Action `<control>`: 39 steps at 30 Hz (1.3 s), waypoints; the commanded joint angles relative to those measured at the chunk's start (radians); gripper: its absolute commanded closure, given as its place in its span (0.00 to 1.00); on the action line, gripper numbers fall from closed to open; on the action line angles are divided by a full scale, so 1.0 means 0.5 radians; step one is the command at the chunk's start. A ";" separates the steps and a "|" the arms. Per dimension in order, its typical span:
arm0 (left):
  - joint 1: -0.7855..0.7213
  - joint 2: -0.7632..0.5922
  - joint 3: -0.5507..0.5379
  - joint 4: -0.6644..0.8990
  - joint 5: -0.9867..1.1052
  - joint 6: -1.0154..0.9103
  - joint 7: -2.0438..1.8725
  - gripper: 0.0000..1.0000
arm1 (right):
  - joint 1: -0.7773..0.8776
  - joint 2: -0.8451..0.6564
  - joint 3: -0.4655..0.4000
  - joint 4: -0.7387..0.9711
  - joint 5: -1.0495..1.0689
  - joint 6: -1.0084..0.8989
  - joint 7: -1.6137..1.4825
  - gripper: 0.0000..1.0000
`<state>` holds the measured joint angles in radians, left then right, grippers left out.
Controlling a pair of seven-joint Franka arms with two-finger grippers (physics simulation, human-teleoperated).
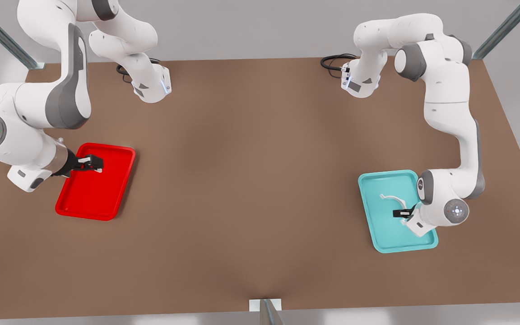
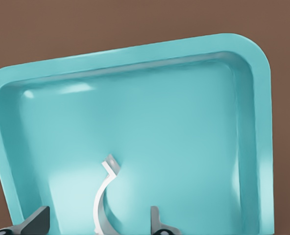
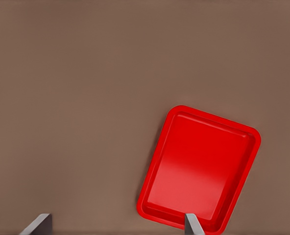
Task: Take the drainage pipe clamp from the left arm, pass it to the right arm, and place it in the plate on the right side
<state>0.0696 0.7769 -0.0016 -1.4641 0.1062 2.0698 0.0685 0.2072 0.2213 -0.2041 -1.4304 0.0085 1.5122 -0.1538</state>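
On the table [image 1: 260,203]: 1 drainage pipe clamp [image 1: 392,197], 1 plate [image 1: 106,198], 1 teal tray [image 1: 379,221], 2 arms.

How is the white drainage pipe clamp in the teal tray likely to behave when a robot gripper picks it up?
The drainage pipe clamp is a thin half-ring, so it probably weighs little and may flex if squeezed. Its curved back could rock or slide on the smooth teal tray. The left gripper straddles it with open jaws.

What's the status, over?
Left gripper open, low over the teal tray, fingers astride the clamp. Right gripper open above the plate, waiting. Clamp not yet lifted. Nothing in the way.
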 commanded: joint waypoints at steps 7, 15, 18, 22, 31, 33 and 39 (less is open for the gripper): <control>0.017 0.045 0.012 -0.057 -0.059 0.186 0.332 0.00 | 0.040 0.002 0.000 0.002 0.004 -0.015 -0.021 0.00; 0.017 0.069 0.019 -0.097 -0.062 0.229 0.378 0.34 | 0.040 0.021 0.000 0.002 0.001 -0.015 -0.014 0.00; 0.017 0.069 0.019 -0.094 -0.062 0.226 0.381 0.49 | 0.037 0.024 0.000 0.002 0.004 -0.012 -0.011 0.00; 0.017 0.069 0.019 -0.091 -0.071 0.226 0.375 0.63 | 0.037 0.024 0.000 0.002 0.001 -0.002 -0.014 0.00; 0.017 0.072 0.019 -0.085 -0.105 0.229 0.369 0.70 | 0.037 0.042 0.000 0.005 -0.002 0.010 -0.011 0.00; 0.017 0.072 0.019 -0.084 -0.108 0.226 0.369 0.79 | 0.037 0.051 0.000 0.005 -0.002 0.010 -0.011 0.00; 0.017 0.088 0.019 -0.081 -0.096 0.229 0.375 0.79 | 0.037 0.051 0.000 0.005 0.004 0.007 -0.011 0.00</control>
<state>0.0782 0.8200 0.0077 -1.5057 0.0600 2.1846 0.2289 0.2255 0.2481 -0.2035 -1.4286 0.0091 1.5162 -0.1596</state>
